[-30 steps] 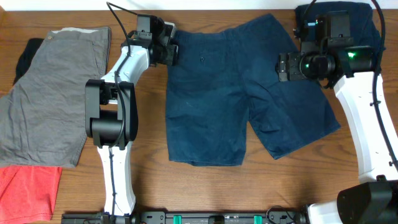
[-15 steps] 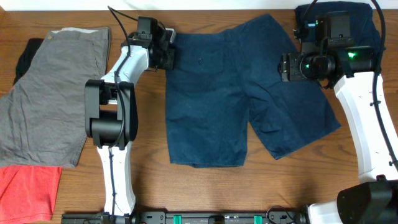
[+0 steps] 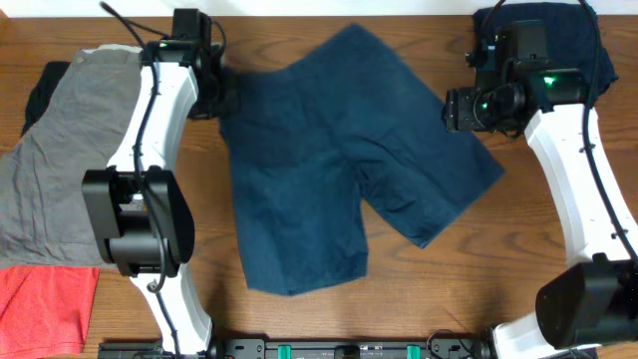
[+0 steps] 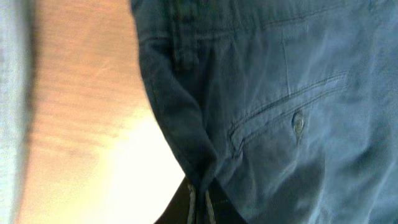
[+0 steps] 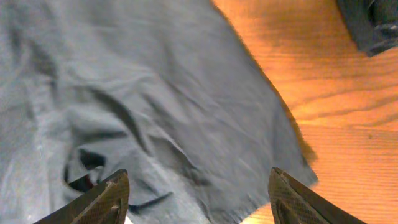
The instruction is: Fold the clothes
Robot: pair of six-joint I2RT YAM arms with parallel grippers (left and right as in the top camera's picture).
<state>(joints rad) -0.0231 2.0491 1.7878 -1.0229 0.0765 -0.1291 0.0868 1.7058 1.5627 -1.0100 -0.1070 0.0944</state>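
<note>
The navy blue shorts (image 3: 319, 170) lie spread on the table, turned askew, with the legs pointing to the front and right. My left gripper (image 3: 214, 95) is shut on their left side edge, below the waistband. In the left wrist view the fabric is pinched between the fingers (image 4: 199, 202), and a buttoned back pocket (image 4: 298, 121) shows beside them. My right gripper (image 3: 454, 108) is open and empty, high above the right edge of the shorts. In the right wrist view its fingers (image 5: 199, 186) are spread wide over the cloth (image 5: 155, 99).
Grey shorts (image 3: 70, 150) lie at the left over a black cloth (image 3: 40, 90). A red garment (image 3: 40, 309) is at the front left corner. A dark navy garment (image 3: 588, 40) lies at the back right, also in the right wrist view (image 5: 373, 25).
My left gripper has moved left, dragging the shorts leftward by the side edge and rotating them. The right gripper has stayed nearly in place, open.
</note>
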